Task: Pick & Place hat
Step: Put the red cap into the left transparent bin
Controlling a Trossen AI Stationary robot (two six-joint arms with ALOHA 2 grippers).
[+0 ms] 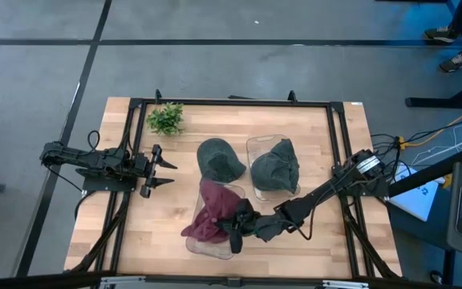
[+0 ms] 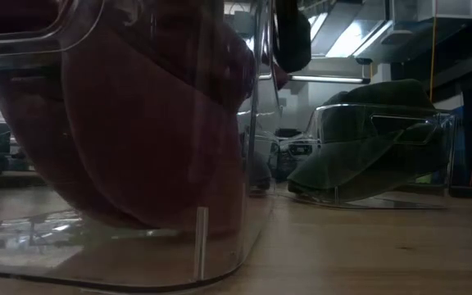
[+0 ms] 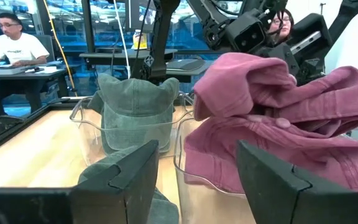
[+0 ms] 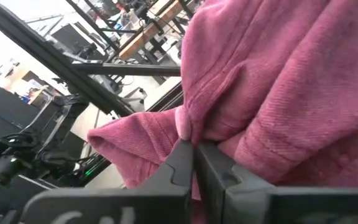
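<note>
Two claws in the high view: my right claw is over the clear bin near the bench's front edge, pinching the pink hat, which drapes into that bin. Left claw waits spread near the left edge. One green hat lies mid-bench, another green hat sits in a second clear bin.
Low view: pink hat fills the near bin; green hat in the far bin.
Left wrist: fingers apart, pink hat ahead.
Right wrist: fingers pressed together on a pink fold.
</note>
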